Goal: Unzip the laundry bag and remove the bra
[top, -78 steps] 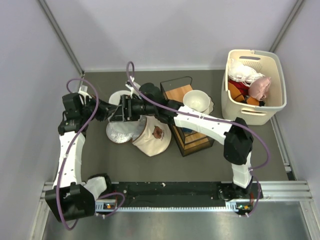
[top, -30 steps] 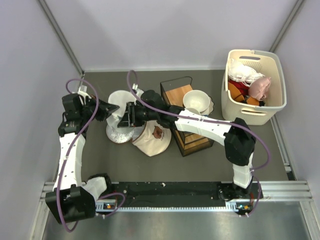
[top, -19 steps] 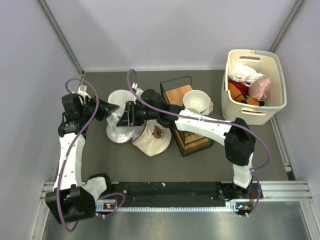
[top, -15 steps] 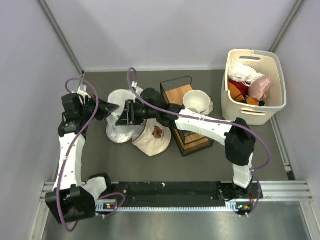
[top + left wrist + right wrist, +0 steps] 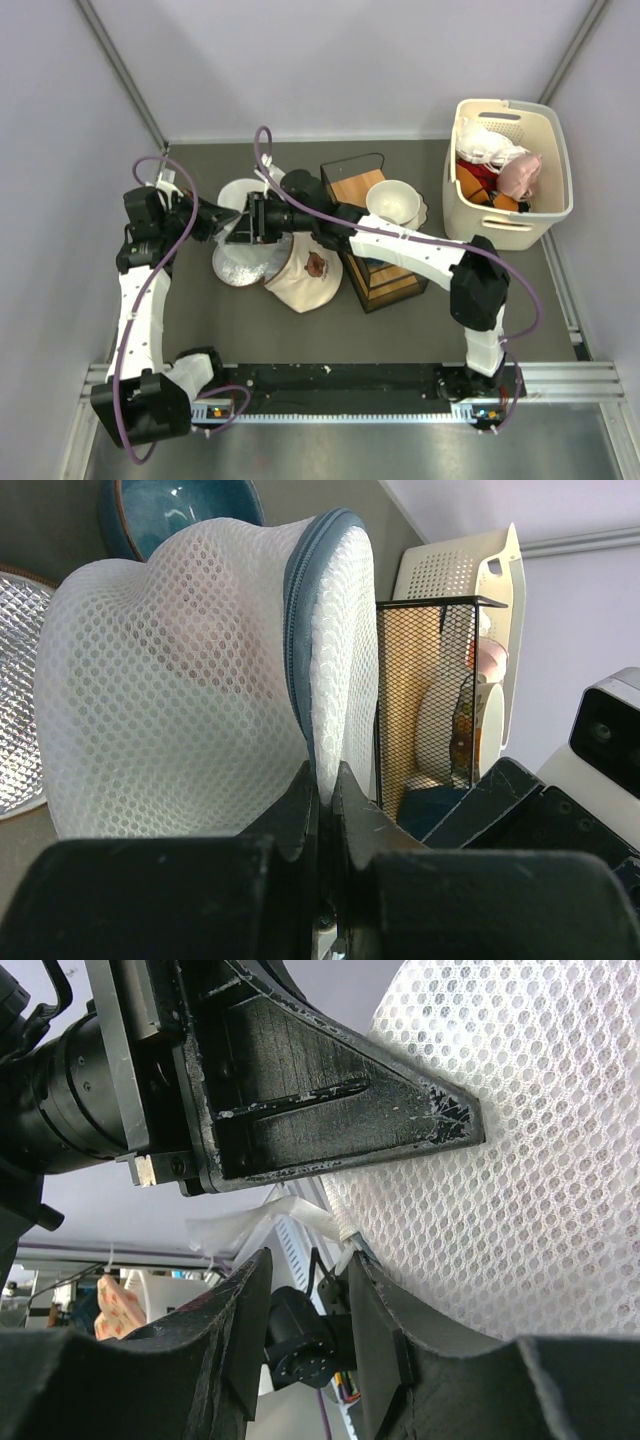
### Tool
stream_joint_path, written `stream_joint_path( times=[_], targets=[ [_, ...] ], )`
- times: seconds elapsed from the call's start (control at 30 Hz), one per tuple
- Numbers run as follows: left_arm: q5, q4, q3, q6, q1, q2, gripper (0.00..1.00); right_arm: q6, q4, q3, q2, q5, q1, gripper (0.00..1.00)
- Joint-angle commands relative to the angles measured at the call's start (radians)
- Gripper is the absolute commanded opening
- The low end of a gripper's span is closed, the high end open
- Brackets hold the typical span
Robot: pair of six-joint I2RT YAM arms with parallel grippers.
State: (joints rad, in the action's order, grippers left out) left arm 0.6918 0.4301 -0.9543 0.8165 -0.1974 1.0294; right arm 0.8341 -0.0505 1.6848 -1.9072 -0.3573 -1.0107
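From above, we see the right gripper (image 5: 244, 221) has barely moved, beside the laundry bag (image 5: 236, 192) held left of the table's middle. At the left wrist, the left gripper (image 5: 322, 780) pinches the bag's mesh rim tight. At the right wrist, we find its jaws partly apart and empty.

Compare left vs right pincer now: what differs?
Left pincer is shut, pinching the laundry bag's mesh beside its zipper; right pincer has jaws apart, nothing visibly between them. Left pincer points at the bag from the left in the top view, right pincer from the right. Both sit right against the bag.
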Motion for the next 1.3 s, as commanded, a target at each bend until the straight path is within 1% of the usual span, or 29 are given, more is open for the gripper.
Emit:
stream_joint_path(
  times=[0.0, 0.27, 0.33, 0.47, 0.8, 0.97, 1.13, 1.27],
  targets=[
    [0.038, -0.039, -0.012, 0.0, 0.004, -0.028, 0.0, 0.0, 0.026, 0.046, -0.013, 0.023, 0.007, 0.37],
    [0.04, -0.039, -0.009, 0.0, 0.004, -0.031, 0.0, 0.007, 0.021, 0.024, -0.009, 0.046, 0.007, 0.26],
    [0.04, -0.04, -0.009, 0.0, 0.004, -0.034, 0.0, 0.01, 0.018, 0.02, -0.013, 0.05, 0.007, 0.26],
    [0.04, -0.04, -0.011, 0.001, 0.004, -0.035, 0.0, 0.014, 0.014, 0.012, -0.013, 0.058, 0.007, 0.31],
    [0.031, -0.03, -0.009, -0.002, 0.004, -0.051, 0.0, 0.045, 0.008, -0.03, 0.008, 0.15, 0.007, 0.31],
    [0.028, -0.025, -0.011, -0.002, 0.004, -0.052, 0.0, 0.051, 0.006, -0.037, 0.014, 0.17, 0.007, 0.29],
    [0.029, -0.025, -0.011, 0.0, 0.004, -0.054, 0.0, 0.057, 0.008, -0.04, 0.016, 0.173, 0.007, 0.25],
    [0.031, -0.027, -0.009, 0.0, 0.004, -0.055, 0.0, 0.057, 0.012, -0.05, 0.019, 0.178, 0.007, 0.17]
  ],
)
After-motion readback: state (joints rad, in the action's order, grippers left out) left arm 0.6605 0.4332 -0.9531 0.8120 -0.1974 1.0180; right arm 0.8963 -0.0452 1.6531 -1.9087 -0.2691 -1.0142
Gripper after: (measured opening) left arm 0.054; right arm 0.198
